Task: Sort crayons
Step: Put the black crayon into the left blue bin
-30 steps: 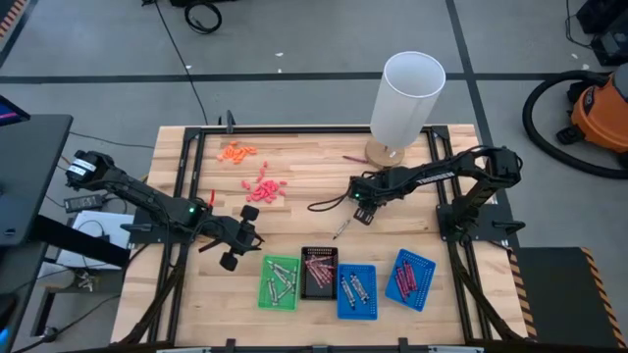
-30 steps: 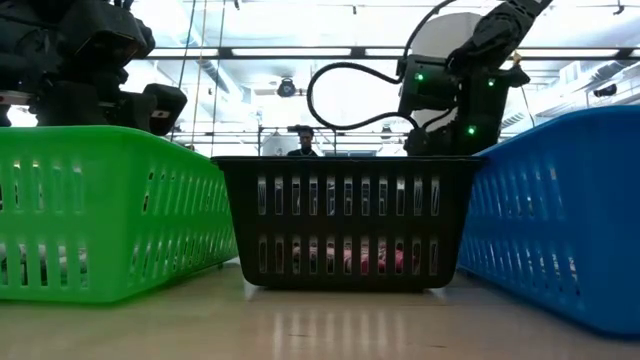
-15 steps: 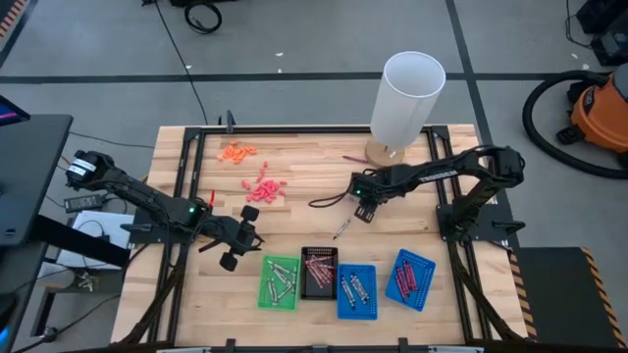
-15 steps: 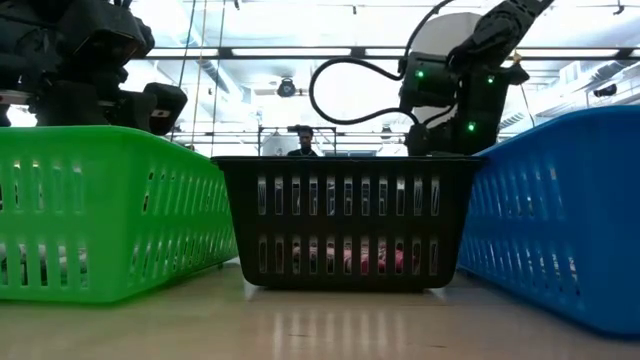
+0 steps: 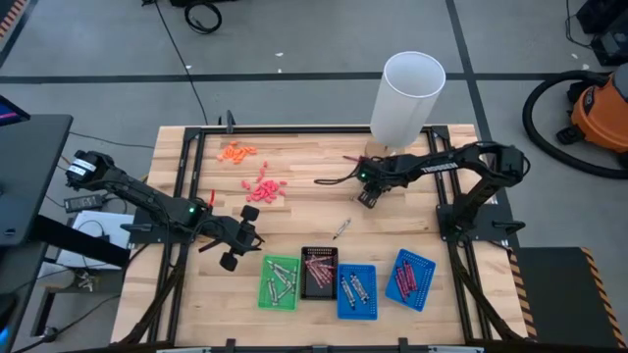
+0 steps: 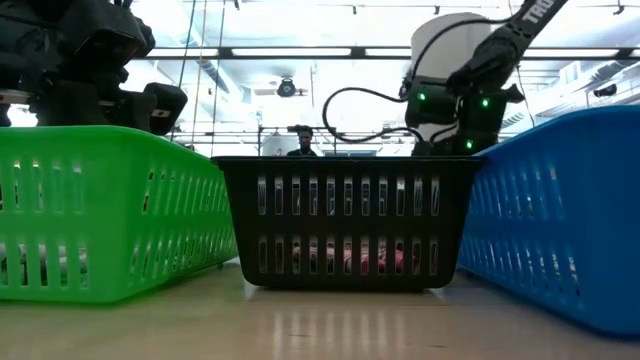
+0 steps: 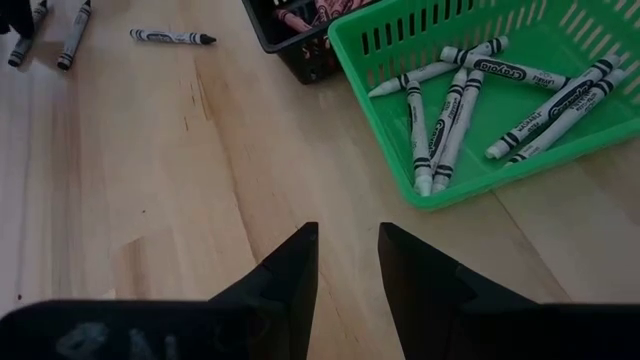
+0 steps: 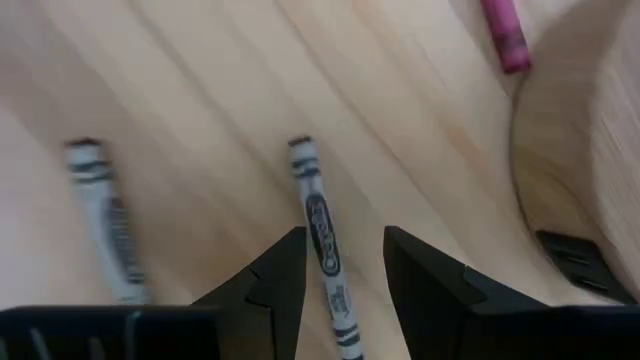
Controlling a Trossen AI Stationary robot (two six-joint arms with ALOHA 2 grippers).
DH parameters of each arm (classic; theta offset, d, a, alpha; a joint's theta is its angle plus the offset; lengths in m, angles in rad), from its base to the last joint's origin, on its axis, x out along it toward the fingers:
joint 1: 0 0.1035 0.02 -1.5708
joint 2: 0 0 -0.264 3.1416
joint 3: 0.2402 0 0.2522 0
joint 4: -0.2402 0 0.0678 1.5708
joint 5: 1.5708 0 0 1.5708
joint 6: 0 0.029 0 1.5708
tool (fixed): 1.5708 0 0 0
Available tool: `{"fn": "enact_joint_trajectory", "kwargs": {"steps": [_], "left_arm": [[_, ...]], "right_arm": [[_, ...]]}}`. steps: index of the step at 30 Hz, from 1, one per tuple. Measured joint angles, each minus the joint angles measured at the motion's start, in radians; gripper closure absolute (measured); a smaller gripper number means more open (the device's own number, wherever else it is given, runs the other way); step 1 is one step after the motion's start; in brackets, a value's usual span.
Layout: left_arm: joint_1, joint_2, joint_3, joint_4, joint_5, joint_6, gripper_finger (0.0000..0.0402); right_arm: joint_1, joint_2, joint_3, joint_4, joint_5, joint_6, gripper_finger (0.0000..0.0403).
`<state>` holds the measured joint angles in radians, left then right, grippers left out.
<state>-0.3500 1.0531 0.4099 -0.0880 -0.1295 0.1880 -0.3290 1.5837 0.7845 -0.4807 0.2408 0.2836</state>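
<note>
Right wrist view: right gripper (image 8: 343, 265) open and empty over a grey crayon (image 8: 321, 228) near the white tube; I'd centre, descend straight; left gripper (image 7: 347, 262) parted, empty.

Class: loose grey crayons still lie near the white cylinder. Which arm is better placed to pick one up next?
The right. Its open fingers already straddle a grey crayon on the table. The left gripper waits beside the green tray, farther off.

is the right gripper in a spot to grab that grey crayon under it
Probably yes. The right gripper is open, and the grey crayon lies on the bare table in line with the gap between its fingers, with nothing covering it. A second grey crayon lies off to one side.
</note>
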Motion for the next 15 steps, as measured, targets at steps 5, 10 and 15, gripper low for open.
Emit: {"fn": "enact_joint_trajectory", "kwargs": {"steps": [5,10,15], "left_arm": [[0.0,0.0,0.0,-0.001,0.0,-0.001,0.0285],[0.0,0.0,0.0,-0.001,0.0,0.0,0.0285],[0.0,0.0,0.0,-0.001,-0.001,0.0,0.0285]], "right_arm": [[-0.05,-0.006,-0.052,0.072,-0.102,-0.02,0.0263],[-0.055,-0.006,-0.075,0.087,-0.121,-0.007,0.0292],[-0.033,-0.004,-0.076,0.097,-0.121,0.001,0.0342]]}}
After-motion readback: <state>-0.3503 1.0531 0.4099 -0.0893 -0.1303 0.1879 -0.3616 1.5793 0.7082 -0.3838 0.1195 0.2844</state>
